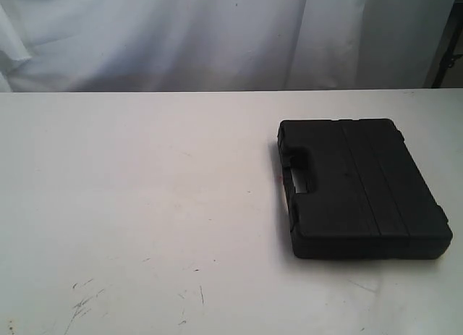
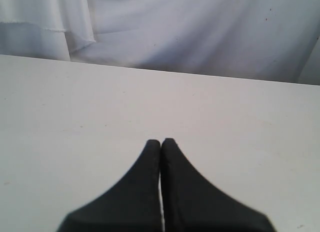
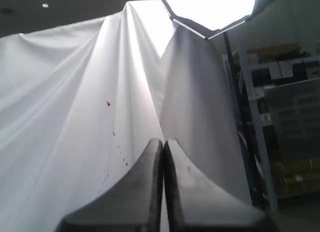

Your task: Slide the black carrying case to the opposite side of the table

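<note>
Black case [image 1: 362,187] lies flat at right of centre on the white table [image 1: 145,205], handle slot facing frame-left; left gripper [image 2: 161,142] and right gripper [image 3: 163,142] both pressed closed, holding nothing

Left pincer [image 2: 160,142] and right pincer [image 3: 163,142], both smooth, black, tapered and round-ended

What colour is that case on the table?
The case is matte black all over, clearest in the exterior view.

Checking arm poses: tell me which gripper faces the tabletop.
The left gripper: white table lies beyond its shut tips, while the right gripper points up at the hanging curtain.
</note>
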`<action>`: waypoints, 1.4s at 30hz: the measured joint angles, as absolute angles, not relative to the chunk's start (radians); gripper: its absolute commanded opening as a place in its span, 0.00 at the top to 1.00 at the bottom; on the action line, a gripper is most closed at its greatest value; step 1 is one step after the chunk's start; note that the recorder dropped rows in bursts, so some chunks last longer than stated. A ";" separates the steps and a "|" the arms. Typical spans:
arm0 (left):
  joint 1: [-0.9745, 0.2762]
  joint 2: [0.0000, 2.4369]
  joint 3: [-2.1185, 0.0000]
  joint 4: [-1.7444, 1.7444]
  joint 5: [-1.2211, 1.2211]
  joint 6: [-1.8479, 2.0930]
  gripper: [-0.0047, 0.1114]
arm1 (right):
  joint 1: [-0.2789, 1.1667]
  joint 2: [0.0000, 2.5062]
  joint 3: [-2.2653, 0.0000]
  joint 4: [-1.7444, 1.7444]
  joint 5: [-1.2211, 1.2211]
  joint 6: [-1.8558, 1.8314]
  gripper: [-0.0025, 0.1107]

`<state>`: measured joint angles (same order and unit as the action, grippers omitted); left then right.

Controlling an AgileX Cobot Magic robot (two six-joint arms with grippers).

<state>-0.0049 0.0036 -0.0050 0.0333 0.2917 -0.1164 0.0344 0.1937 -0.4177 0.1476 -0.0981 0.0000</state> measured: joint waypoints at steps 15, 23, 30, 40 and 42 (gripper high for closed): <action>-0.005 0.004 -0.005 0.033 0.292 -0.116 0.96 | 0.034 0.896 -0.819 0.270 0.766 -0.083 0.98; -0.005 0.004 -0.005 0.033 0.292 -0.116 0.96 | 0.034 0.998 -0.819 0.291 0.934 -0.094 0.98; -0.005 0.004 -0.005 0.033 0.292 -0.116 0.96 | 0.034 0.999 -0.819 0.337 0.887 -0.103 0.98; -0.005 0.004 -0.005 0.033 0.292 -0.116 0.96 | 0.096 1.102 -0.959 0.377 0.879 -0.098 0.98; -0.005 0.004 -0.005 0.033 0.292 -0.116 0.96 | 0.137 1.156 -1.015 0.365 0.895 -0.077 0.98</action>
<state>-0.0049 0.0036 -0.0050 0.0333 0.2917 -0.1164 0.1372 1.1562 -1.0151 0.3646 0.8948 -0.0774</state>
